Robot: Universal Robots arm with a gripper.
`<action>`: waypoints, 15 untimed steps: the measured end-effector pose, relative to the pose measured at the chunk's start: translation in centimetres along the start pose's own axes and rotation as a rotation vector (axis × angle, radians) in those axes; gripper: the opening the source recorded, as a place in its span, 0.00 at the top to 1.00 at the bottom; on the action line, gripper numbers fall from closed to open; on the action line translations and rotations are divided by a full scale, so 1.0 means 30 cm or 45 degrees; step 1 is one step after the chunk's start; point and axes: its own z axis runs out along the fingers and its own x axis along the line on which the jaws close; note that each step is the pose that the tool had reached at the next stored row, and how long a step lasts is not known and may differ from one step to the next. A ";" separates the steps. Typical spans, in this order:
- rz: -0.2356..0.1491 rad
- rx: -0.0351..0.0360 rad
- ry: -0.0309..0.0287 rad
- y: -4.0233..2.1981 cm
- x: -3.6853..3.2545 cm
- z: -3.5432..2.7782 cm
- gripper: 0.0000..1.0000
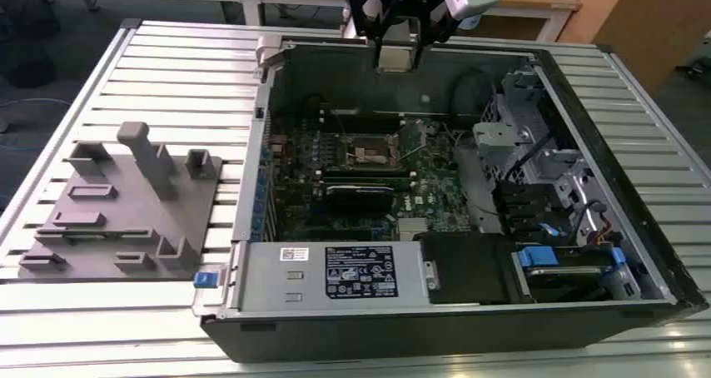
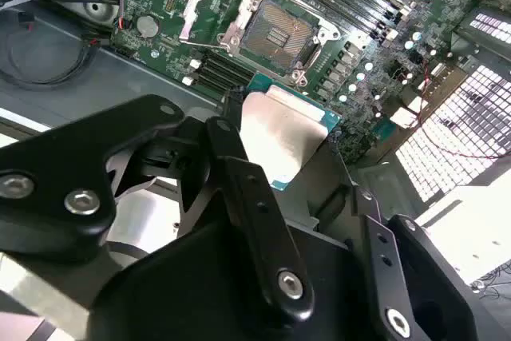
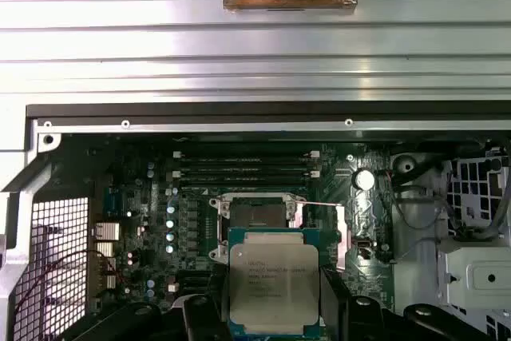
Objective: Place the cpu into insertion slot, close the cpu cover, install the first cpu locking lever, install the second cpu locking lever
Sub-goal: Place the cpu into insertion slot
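My gripper [image 1: 398,60] hangs over the inside of the open computer case, shut on the cpu [image 1: 397,55]. Both wrist views show the cpu [image 2: 283,135] [image 3: 274,281] as a flat square chip with a silvery top and green edge, pinched between two black fingers [image 2: 239,177]. It is well above the green board. The insertion slot [image 1: 370,151] [image 2: 277,35] [image 3: 257,217] lies uncovered below, dark in the middle with a metal rim. The cpu cover [image 2: 198,1] [image 3: 339,237] stands hinged up at one side of the socket.
The case [image 1: 239,228] lies open on a slatted aluminium table [image 1: 166,70]. Inside it are a power supply [image 1: 333,270], a drive cage [image 1: 534,145], long memory slots [image 3: 243,167] and a black card [image 1: 358,196]. A grey fixture block [image 1: 122,203] sits at the exterior view's left.
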 end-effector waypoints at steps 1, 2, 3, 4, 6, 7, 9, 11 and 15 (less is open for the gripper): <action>0.000 0.0001 0.0000 0.000 0.000 0.000 0.46; 0.000 0.0000 0.0000 0.000 0.000 0.000 0.46; 0.000 -0.0001 -0.0001 0.000 0.000 0.000 0.46; 0.000 -0.0001 0.0000 0.000 0.000 0.000 0.46; 0.000 0.0000 -0.0001 0.000 0.000 0.000 0.46; 0.000 0.0000 0.0000 0.000 0.000 0.000 0.46; 0.000 0.0000 0.0000 0.000 0.000 0.000 0.46; 0.000 0.0001 0.0000 0.000 0.000 0.001 0.46; 0.000 -0.0001 -0.0001 -0.001 0.000 0.011 0.46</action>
